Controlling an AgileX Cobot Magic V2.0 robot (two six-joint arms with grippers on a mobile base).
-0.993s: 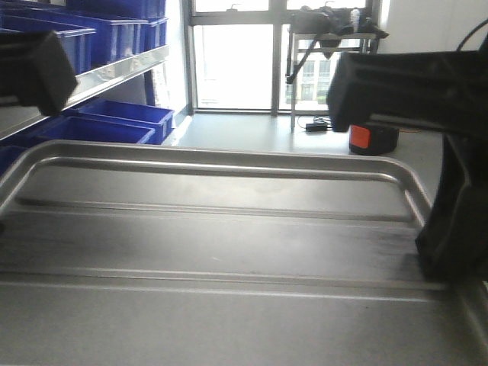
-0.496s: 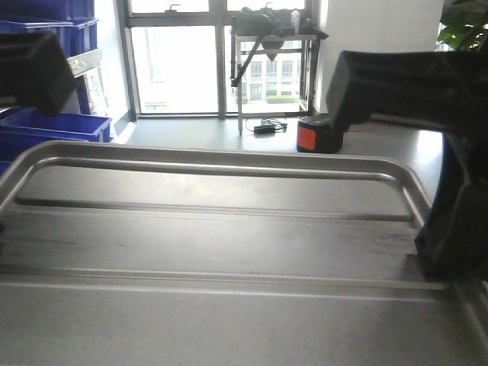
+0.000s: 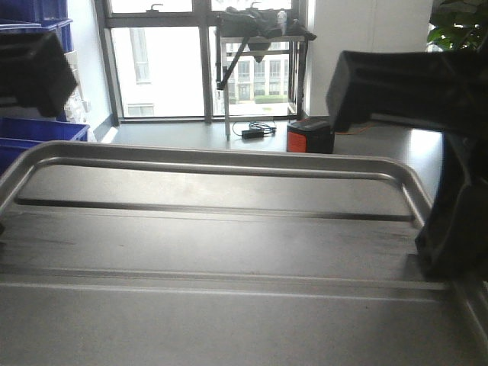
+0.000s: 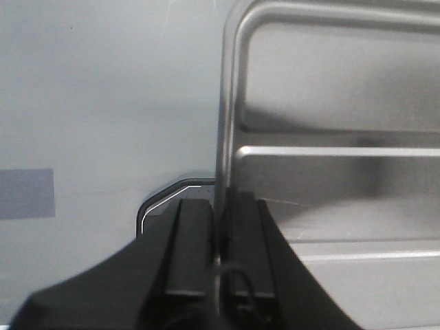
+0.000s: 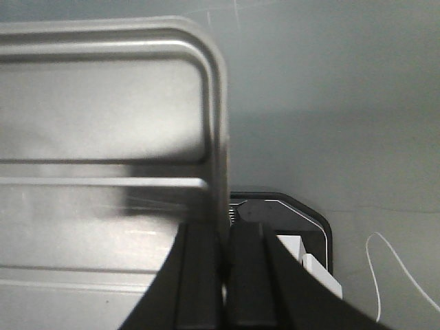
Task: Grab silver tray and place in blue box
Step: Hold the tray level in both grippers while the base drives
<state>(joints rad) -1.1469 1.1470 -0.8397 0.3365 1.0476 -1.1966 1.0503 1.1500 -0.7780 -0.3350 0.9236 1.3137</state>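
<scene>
We have the shiny shallow rectangular metal tray (image 3: 229, 236) held aloft between us, left gripper (image 4: 218, 237) and right gripper (image 5: 225, 251) each clamped on a side rim, and setting it into the deep blue plastic box, which we can't pick out for certain, is what's left.

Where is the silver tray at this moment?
The silver tray fills the lower front view, held on both sides: left hand shut on its left rim, right hand on its right rim, grey floor beneath.

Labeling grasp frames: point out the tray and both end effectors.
tray (image 3: 229, 244), front view, bare floor middle.
left end effector (image 4: 218, 207), left wrist view, midway between fingertips, at the rim.
right end effector (image 5: 225, 232), right wrist view, midway between fingertips, at the rim.
</scene>
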